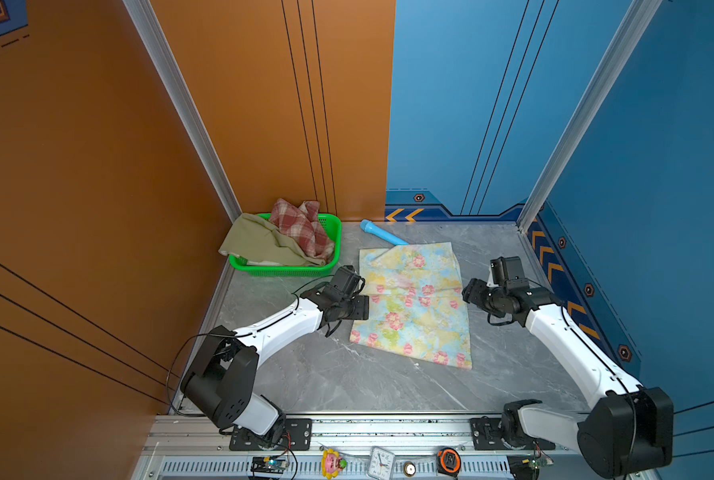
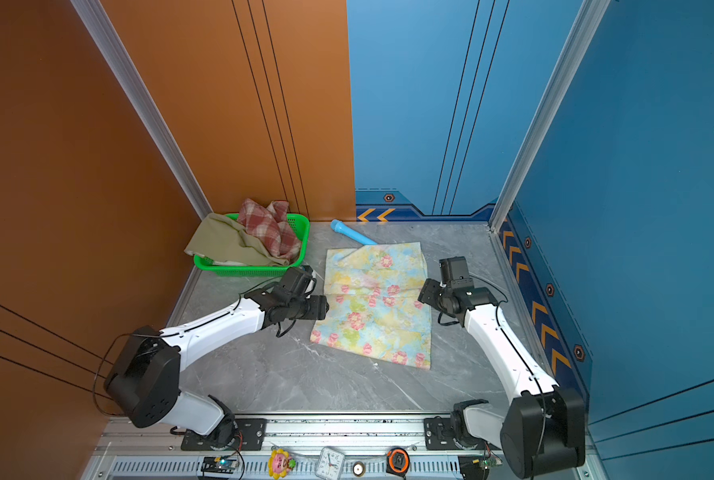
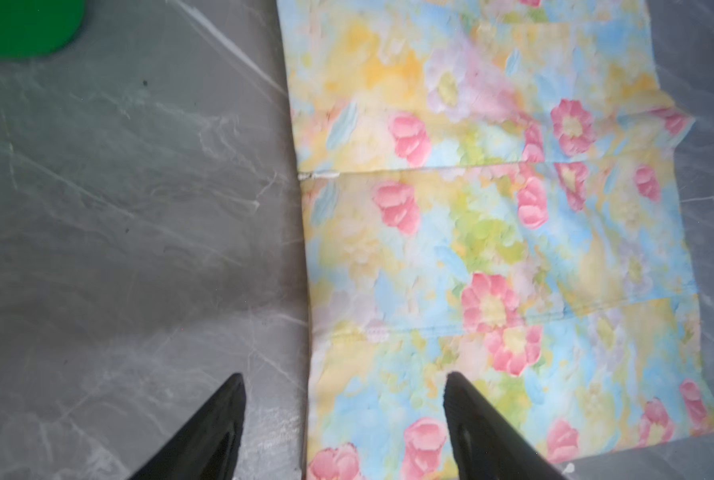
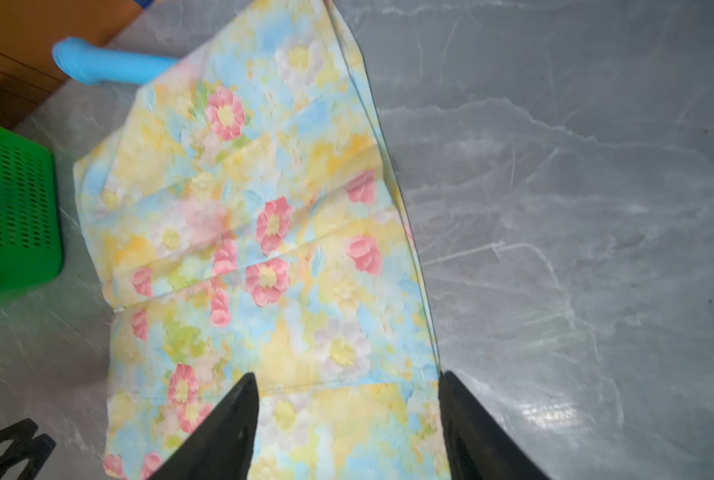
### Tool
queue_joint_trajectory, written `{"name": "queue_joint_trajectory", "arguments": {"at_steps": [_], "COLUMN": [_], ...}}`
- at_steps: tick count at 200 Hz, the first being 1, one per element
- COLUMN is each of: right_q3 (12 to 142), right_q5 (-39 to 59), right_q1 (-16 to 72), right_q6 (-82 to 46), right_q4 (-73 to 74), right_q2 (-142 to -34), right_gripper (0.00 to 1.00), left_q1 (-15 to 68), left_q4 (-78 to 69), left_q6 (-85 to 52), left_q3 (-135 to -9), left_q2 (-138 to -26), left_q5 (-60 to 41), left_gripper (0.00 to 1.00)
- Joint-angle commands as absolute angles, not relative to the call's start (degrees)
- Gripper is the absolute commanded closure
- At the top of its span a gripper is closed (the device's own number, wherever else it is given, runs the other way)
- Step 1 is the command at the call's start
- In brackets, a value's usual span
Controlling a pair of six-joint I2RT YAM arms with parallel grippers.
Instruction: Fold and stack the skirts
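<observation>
- Orange wall [image 1: 97, 166] panels on the left and blue wall [image 1: 471, 104] panels on the right close in a grey marbled counter [image 1: 347, 374].
- At the middle of the counter, somewhat nearer its far edge, the floral skirt [image 1: 413, 303] lies flat. It is pastel blue and yellow with pink flowers, crossed by straight creases and seams, and it widens toward the near edge.
- The left hand [image 3: 343, 376] is at the skirt's left edge with its fingers [image 3: 218, 428] spread apart. In the left wrist view one finger is over bare counter and the other over the print, with the cloth's border between them. Nothing is clamped, and whether they touch the cloth cannot be told.
- The right hand [image 4: 347, 374] is at the skirt's right edge, its fingers [image 4: 230, 428] likewise apart. One is over the print and the other is just where the cloth meets bare counter. It grips nothing.
- The green mesh basket [image 1: 288, 272] stands in the far left corner of the counter.
- The olive skirt [image 1: 259, 243] is draped across the basket and spills over its left rim.
- The plaid skirt [image 1: 301, 224], red and cream, is bunched on top of the olive one, toward the far side of the basket.
- A light-blue tube [image 1: 382, 235] lies slanted near the far edge, between the basket and the floral skirt. One end is hidden under the middle of the skirt's far edge.
- Along the near edge, on the metal rail between the arm bases, sit a small clock [image 1: 381, 462] and an orange-and-black tape measure [image 1: 449, 460].
</observation>
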State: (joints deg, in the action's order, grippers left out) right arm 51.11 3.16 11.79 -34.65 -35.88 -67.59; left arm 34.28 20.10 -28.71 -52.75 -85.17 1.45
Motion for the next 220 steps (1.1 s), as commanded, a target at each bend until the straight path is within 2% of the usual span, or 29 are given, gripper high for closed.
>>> {"name": "queue_joint_trajectory", "arguments": {"at_steps": [1,68,132,155,161,173,185,198,207,220], "right_q3": [46.28,33.36,29.22,26.15,25.53,24.8,25.05,26.69,28.39,31.19], "right_q5": [-0.69,-4.44,-6.39,-4.88,-4.03,-2.89,-3.22,-4.5,-4.83,-4.75], "right_q1": [16.84,30.98,31.65,30.95,30.64,30.47,30.41,30.06,29.48,28.24], "right_q6": [-39.41,-50.81,-51.09,-50.68,-50.5,-50.15,-49.2,-48.16,-47.47,-46.08], "right_q4": [-44.43,-45.07,-40.04,-36.12,-34.79,-32.92,-32.19,-33.36,-34.57,-37.04], "right_q2": [-64.37,-58.66,-60.12,-59.87,-60.16,-60.72,-60.86,-59.85,-58.95,-58.37], "right_gripper": [0.33,0.39,0.4,0.42,0.44,0.53,0.7,0.9,1.0,1.0], "left_q1": [35.56,42.35,43.53,43.33,43.26,43.27,42.92,42.66,42.58,42.22], "left_q4": [23.69,21.51,17.23,14.54,13.56,12.02,11.83,13.15,14.06,16.57], "left_q6": [-30.99,-34.63,-33.26,-32.9,-32.75,-32.52,-32.32,-32.0,-31.56,-30.61], "left_q3": [-49.28,-42.18,-39.99,-39.83,-39.78,-39.71,-40.15,-41.31,-42.24,-44.2], "left_q2": [-81.7,-79.64,-80.65,-81.8,-81.98,-82.02,-81.63,-80.44,-79.32,-78.29], "left_q5": [2.84,3.61,5.62,5.04,4.64,4.22,3.95,3.76,3.69,3.47], "left_gripper": [0.26,0.28,0.28,0.32,0.38,0.58,0.78,0.93,1.0,1.0]}}
